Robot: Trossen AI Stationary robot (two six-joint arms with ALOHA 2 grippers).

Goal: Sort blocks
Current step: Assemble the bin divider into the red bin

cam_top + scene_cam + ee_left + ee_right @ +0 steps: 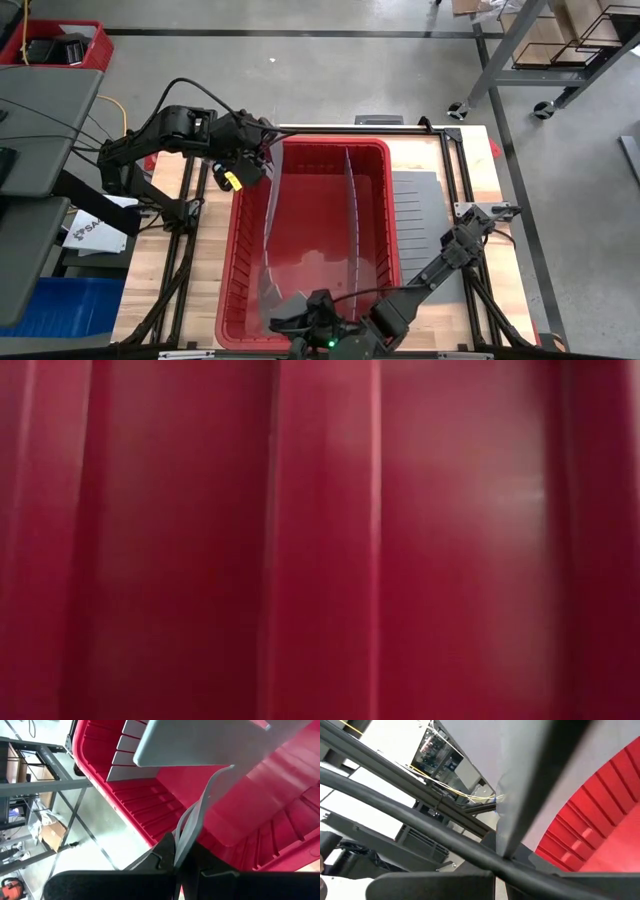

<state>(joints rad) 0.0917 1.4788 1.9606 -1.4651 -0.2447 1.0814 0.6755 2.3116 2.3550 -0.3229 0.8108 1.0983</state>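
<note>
Wooden table [215, 250] carries a large red bin [310, 165] at its middle. At the bin's far left corner the left gripper [262, 160] has its fingers pinched tight on the far end of a grey divider sheet [268, 215], which bends as it runs the bin's length. At the near rim the right gripper [292, 312] is clamped on the same sheet's near end. A second divider [352, 200] stands to the right, and more slotted sheets [415, 205] lie on the table right of the bin. No blocks are visible.

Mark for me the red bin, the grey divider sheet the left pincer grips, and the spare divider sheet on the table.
red bin [385, 215]: high view, right wall.
gripped divider sheet [200, 815]: left wrist view, thin bent edge above the fingers.
spare divider sheet [413, 205]: high view, flat middle, beside the bin.
</note>
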